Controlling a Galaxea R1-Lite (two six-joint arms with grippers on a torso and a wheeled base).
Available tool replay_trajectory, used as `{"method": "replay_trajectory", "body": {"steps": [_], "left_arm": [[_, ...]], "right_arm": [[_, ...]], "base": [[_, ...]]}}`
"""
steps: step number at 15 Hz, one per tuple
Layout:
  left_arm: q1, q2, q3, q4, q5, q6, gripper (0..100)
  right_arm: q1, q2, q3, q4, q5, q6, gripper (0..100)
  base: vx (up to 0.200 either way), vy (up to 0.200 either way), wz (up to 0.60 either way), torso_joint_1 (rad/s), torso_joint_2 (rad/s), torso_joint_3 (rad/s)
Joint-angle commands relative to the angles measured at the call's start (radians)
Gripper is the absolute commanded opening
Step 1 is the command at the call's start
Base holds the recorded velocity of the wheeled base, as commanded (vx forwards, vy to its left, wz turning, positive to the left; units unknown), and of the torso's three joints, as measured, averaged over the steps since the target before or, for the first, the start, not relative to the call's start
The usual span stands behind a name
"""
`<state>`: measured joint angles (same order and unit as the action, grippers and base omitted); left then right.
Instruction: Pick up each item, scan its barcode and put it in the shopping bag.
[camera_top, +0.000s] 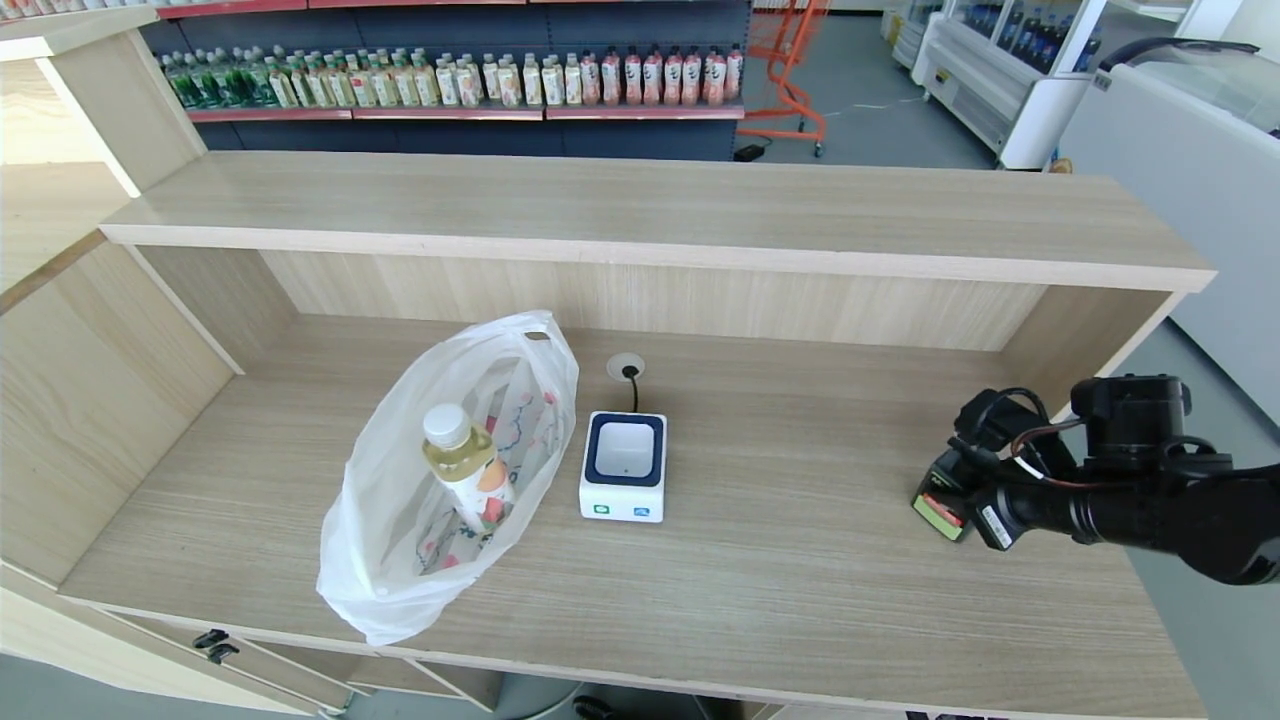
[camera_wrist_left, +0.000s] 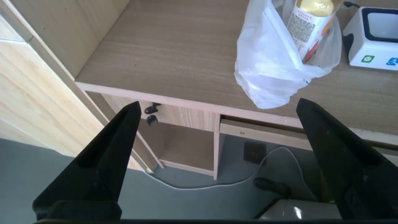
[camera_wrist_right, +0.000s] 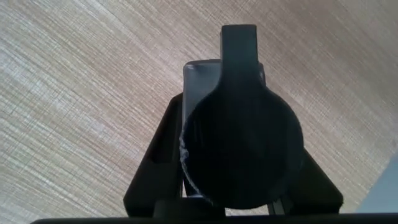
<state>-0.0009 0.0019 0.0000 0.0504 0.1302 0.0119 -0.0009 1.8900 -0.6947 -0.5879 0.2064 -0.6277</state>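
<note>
The white plastic shopping bag (camera_top: 395, 540) lies open on the wooden counter, left of centre. Inside it a bottle (camera_top: 466, 470) of pale yellow drink with a white cap leans upright. Bag (camera_wrist_left: 273, 68) and bottle (camera_wrist_left: 311, 22) are also in the left wrist view. Just right of the bag stands the white barcode scanner (camera_top: 623, 466) with its dark blue window facing up. My left gripper (camera_wrist_left: 217, 168) hangs open and empty in front of and above the counter's front edge. My right gripper (camera_top: 945, 505) hovers low over the counter at the far right; a dark round shape (camera_wrist_right: 239, 143) hides its tip.
A raised shelf (camera_top: 640, 215) runs along the back of the counter (camera_top: 800, 560), with side walls at both ends. A cable grommet (camera_top: 626, 367) sits behind the scanner. Bare wood stretches between scanner and right arm. Store shelves of bottles stand beyond.
</note>
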Motion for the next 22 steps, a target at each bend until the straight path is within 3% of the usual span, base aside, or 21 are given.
{"method": "replay_trajectory", "body": {"steps": [1, 3, 5, 7, 9, 10, 12, 13, 14, 16, 18, 20, 22], "left_arm": [[-0.001, 0.000, 0.000, 0.000, 0.000, 0.000, 100], [-0.001, 0.000, 0.000, 0.000, 0.000, 0.000, 100], [-0.001, 0.000, 0.000, 0.000, 0.000, 0.000, 100], [-0.001, 0.000, 0.000, 0.000, 0.000, 0.000, 100], [-0.001, 0.000, 0.000, 0.000, 0.000, 0.000, 100], [-0.001, 0.000, 0.000, 0.000, 0.000, 0.000, 100], [-0.001, 0.000, 0.000, 0.000, 0.000, 0.000, 100], [-0.001, 0.000, 0.000, 0.000, 0.000, 0.000, 100], [-0.001, 0.000, 0.000, 0.000, 0.000, 0.000, 100], [-0.001, 0.000, 0.000, 0.000, 0.000, 0.000, 100], [-0.001, 0.000, 0.000, 0.000, 0.000, 0.000, 100], [-0.001, 0.000, 0.000, 0.000, 0.000, 0.000, 100], [-0.001, 0.000, 0.000, 0.000, 0.000, 0.000, 100]], "right_arm": [[0.007, -0.002, 0.009, -0.007, -0.001, -0.004, 0], [0.019, -0.075, 0.083, -0.104, -0.001, -0.006, 0], [0.007, -0.175, 0.242, -0.290, -0.001, -0.076, 0], [-0.044, -0.296, 0.257, -0.317, 0.001, -0.230, 0], [-0.034, -0.339, 0.257, -0.320, 0.038, -0.296, 0], [-0.005, -0.373, 0.257, -0.322, 0.156, -0.382, 0], [-0.004, -0.393, 0.254, -0.316, 0.389, -0.710, 0], [-0.004, -0.399, 0.251, -0.316, 0.447, -0.846, 0], [0.022, -0.410, 0.239, -0.320, 0.518, -1.147, 0], [0.168, -0.374, 0.254, -0.313, 0.613, -1.505, 0], [0.272, -0.356, 0.259, -0.236, 0.624, -1.752, 0], [0.378, -0.347, 0.259, -0.162, 0.642, -1.841, 0], [0.423, -0.338, 0.257, -0.159, 0.754, -1.939, 0]], "base": [[0.000, 0.000, 0.00, 0.000, 0.00, 0.000], [0.000, 0.000, 0.00, 0.000, 0.00, 0.000], [0.000, 0.000, 0.00, 0.000, 0.00, 0.000], [0.000, 0.000, 0.00, 0.000, 0.00, 0.000], [0.000, 0.000, 0.00, 0.000, 0.00, 0.000], [0.000, 0.000, 0.00, 0.000, 0.00, 0.000], [0.000, 0.000, 0.00, 0.000, 0.00, 0.000], [0.000, 0.000, 0.00, 0.000, 0.00, 0.000], [0.000, 0.000, 0.00, 0.000, 0.00, 0.000], [0.000, 0.000, 0.00, 0.000, 0.00, 0.000], [0.000, 0.000, 0.00, 0.000, 0.00, 0.000], [0.000, 0.000, 0.00, 0.000, 0.00, 0.000], [0.000, 0.000, 0.00, 0.000, 0.00, 0.000]]}}
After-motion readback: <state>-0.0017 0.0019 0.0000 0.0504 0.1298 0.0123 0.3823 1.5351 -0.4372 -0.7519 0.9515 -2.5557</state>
